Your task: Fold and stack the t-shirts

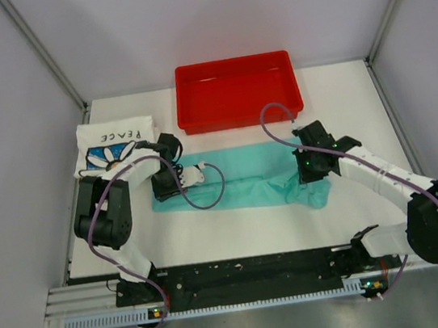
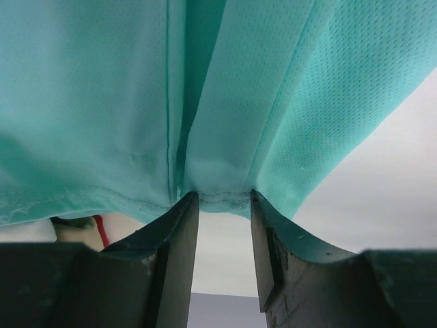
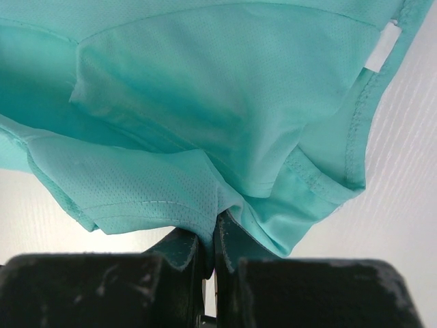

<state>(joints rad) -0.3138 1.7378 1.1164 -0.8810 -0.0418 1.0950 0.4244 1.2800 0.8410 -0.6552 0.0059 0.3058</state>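
The teal-green t-shirt (image 1: 246, 180) lies folded into a long strip across the middle of the table. My left gripper (image 1: 194, 175) is at its left end. In the left wrist view the jaws (image 2: 225, 199) stand apart, with the shirt's hem (image 2: 217, 195) lying across the fingertips and not pinched. My right gripper (image 1: 309, 176) is at the strip's right end. In the right wrist view it (image 3: 212, 229) is shut on a bunched fold of the teal shirt (image 3: 205, 116). The white daisy-print "PEACE" t-shirt (image 1: 114, 144) lies folded at the far left.
A red plastic tray (image 1: 237, 88) stands at the back centre, just beyond the teal shirt. Grey walls close in the left and right sides. The left arm's cable loops over the shirt's left part (image 1: 207, 198).
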